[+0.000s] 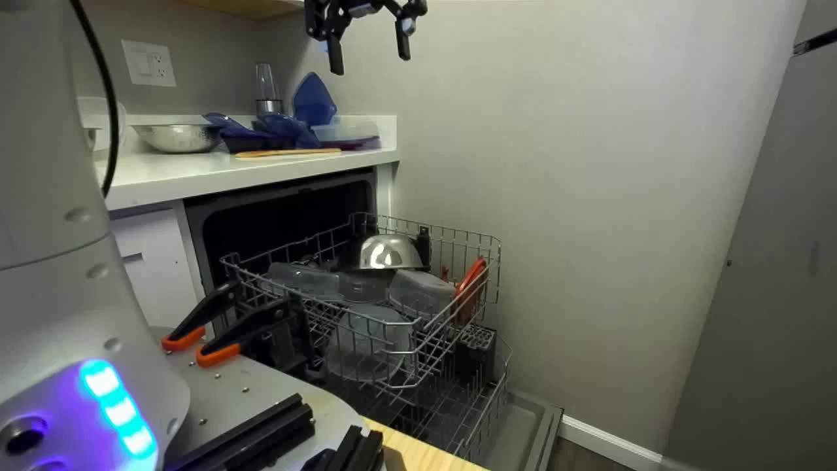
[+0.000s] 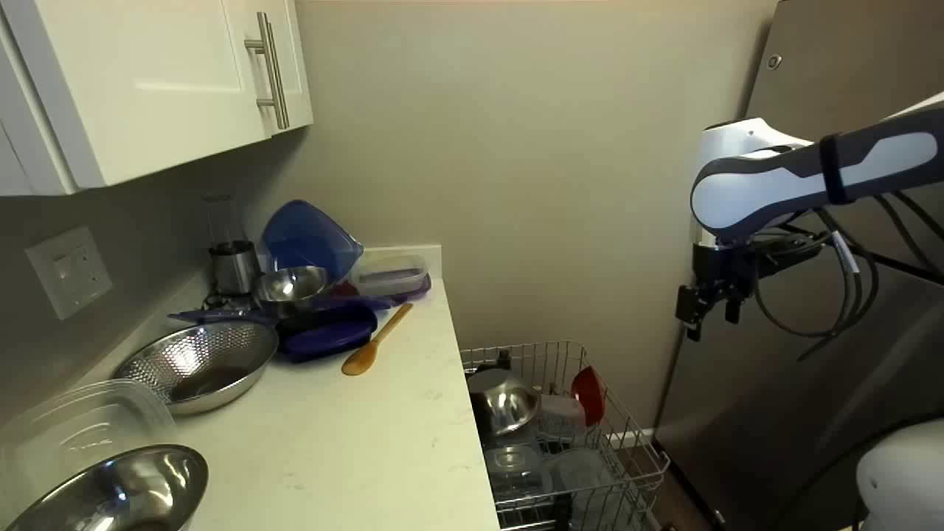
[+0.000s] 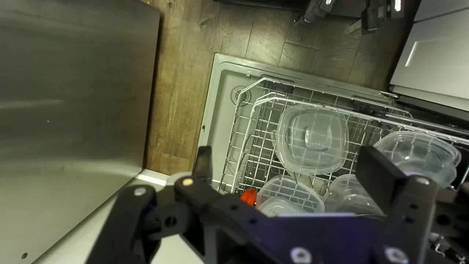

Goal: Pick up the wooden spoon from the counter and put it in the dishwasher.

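1. Reaching for the slender light-tan wooden spoon (image 2: 377,341) is judged to be the step in hand; nothing is grasped yet.
2. The spoon is seen on the flat white counter (image 2: 369,450), just beside a dark blue plastic dish (image 2: 328,341); whether the two touch cannot be told.
3. The black two-fingered hand (image 1: 370,63) is held high, well apart from the counter, its fingers spread wide with nothing between them.
4. For the next move, the hand probably needs to be swung over the counter, turned so that the spoon's handle is straddled, and lowered gently, with the dish left undisturbed.
5. The grey wire rack (image 3: 366,117) of the dark-interior dishwasher (image 1: 288,209) is drawn out and partly filled with clear plastic containers (image 3: 312,139); a free gap is likely to be needed there afterwards.
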